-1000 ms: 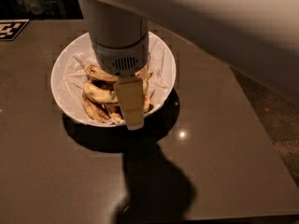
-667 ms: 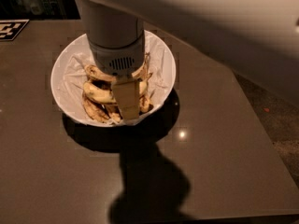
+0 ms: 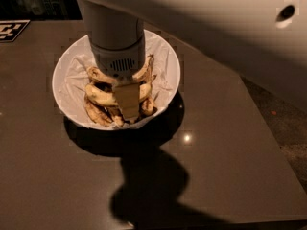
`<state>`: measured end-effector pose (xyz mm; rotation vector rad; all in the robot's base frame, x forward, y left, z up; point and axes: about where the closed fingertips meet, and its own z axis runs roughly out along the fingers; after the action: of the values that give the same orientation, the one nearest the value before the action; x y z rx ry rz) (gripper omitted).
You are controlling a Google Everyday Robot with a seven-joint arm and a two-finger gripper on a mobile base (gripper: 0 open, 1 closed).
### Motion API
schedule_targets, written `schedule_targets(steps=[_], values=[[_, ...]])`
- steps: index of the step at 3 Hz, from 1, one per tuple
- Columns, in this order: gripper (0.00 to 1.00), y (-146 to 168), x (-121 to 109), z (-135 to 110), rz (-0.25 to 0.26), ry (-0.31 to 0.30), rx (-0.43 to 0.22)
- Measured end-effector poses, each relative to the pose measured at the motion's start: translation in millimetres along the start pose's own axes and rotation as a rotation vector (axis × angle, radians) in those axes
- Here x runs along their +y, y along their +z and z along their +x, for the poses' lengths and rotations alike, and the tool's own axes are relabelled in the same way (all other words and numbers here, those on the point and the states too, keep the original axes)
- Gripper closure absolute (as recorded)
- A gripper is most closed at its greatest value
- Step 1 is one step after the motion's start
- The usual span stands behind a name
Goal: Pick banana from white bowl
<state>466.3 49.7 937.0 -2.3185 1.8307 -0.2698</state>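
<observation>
The white bowl [image 3: 67,75] sits on the dark table, lined with crumpled white paper and holding several bananas. The banana [image 3: 99,96], long, curved and mostly yellow, lies across the middle of the pile. My gripper [image 3: 127,102] hangs from the grey wrist straight down into the bowl, its tan tip in front of this banana's right part. Shorter, browner bananas [image 3: 97,114] lie below and beside it, and another [image 3: 147,70] leans on the right. The wrist hides the back of the pile.
The dark table [image 3: 220,166] ends at a slanted right edge, with floor [image 3: 283,123] beyond. A black-and-white marker tag [image 3: 10,30] lies at the far left. The arm's large pale body [image 3: 230,28] fills the top right. Its shadow [image 3: 148,186] falls on the table's front.
The gripper has dropped from the bowl's front rim deeper into the banana pile and shifted slightly left. The bowl has not moved.
</observation>
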Motion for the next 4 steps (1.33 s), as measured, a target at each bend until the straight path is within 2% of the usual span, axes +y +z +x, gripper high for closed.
schedule_targets(steps=[1, 2, 4], values=[[0.35, 7.2, -3.4, 1.8, -0.019, 0.007, -0.002], [0.44, 17.2, -6.0, 3.3, -0.043, 0.014, -0.002], [0.45, 33.0, -7.4, 4.8, -0.081, 0.015, -0.004]])
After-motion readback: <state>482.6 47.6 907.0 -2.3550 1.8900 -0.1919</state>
